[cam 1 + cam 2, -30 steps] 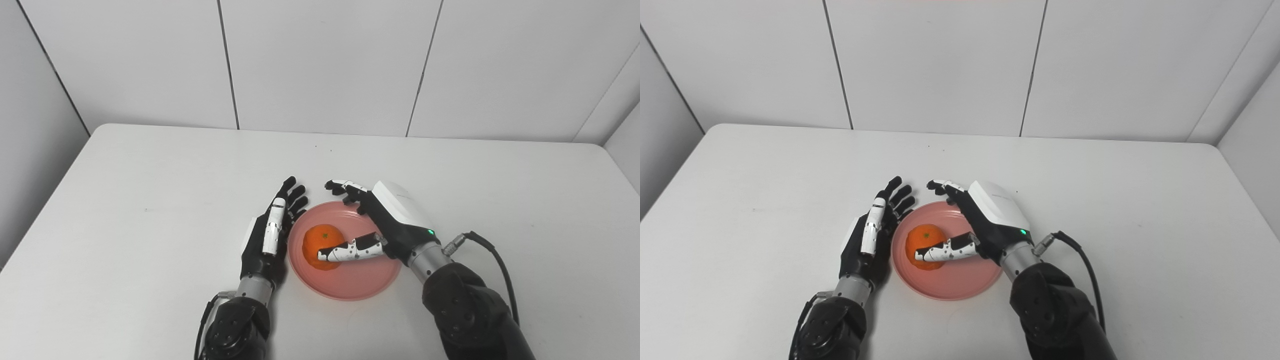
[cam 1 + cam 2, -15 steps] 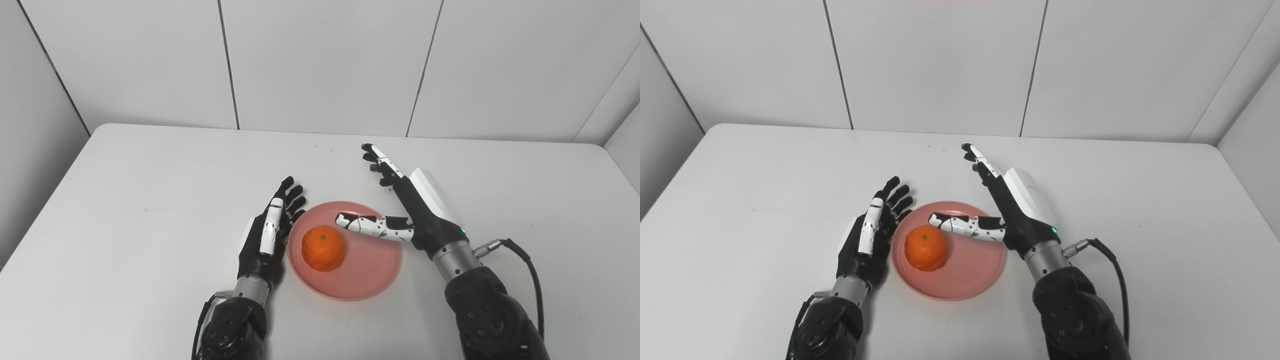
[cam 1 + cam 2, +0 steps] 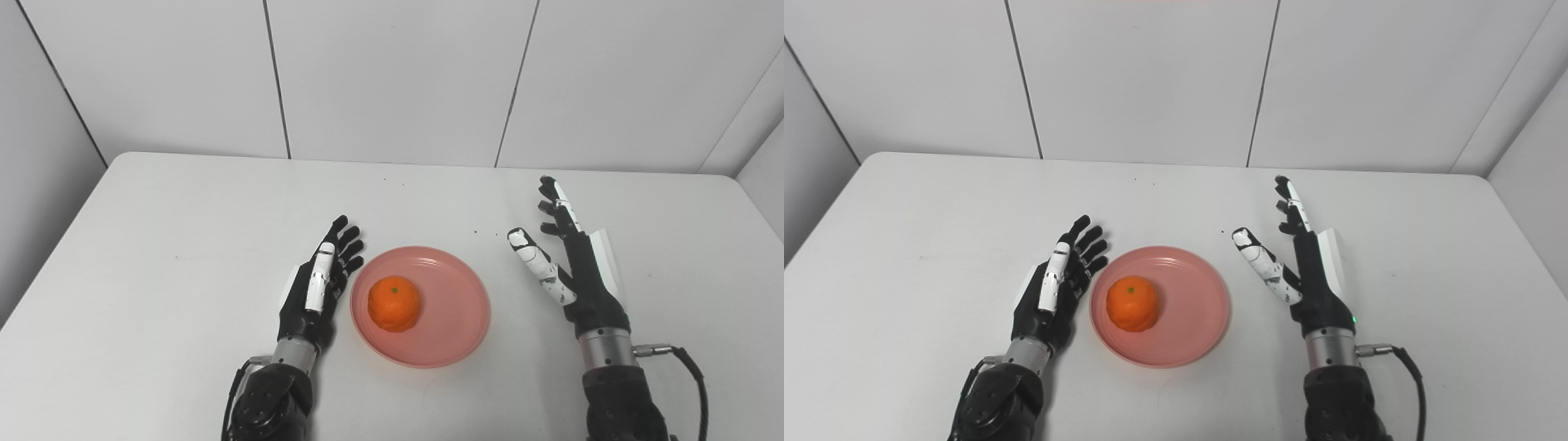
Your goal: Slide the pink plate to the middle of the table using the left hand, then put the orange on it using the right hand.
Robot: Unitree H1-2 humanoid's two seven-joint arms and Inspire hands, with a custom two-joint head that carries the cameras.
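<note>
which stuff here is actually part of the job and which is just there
Part of the job:
- pink plate
- orange, lying on the plate
- left hand, open beside the plate
- right hand, open, clear of the plate

Just there:
- white table
- cable at the right wrist

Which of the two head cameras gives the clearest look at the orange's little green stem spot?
Nearly a tie. In the right eye view the orange sits on the pink plate with its stem spot facing up, unobstructed. The left eye view shows the same orange, equally uncovered, from slightly to one side.
</note>
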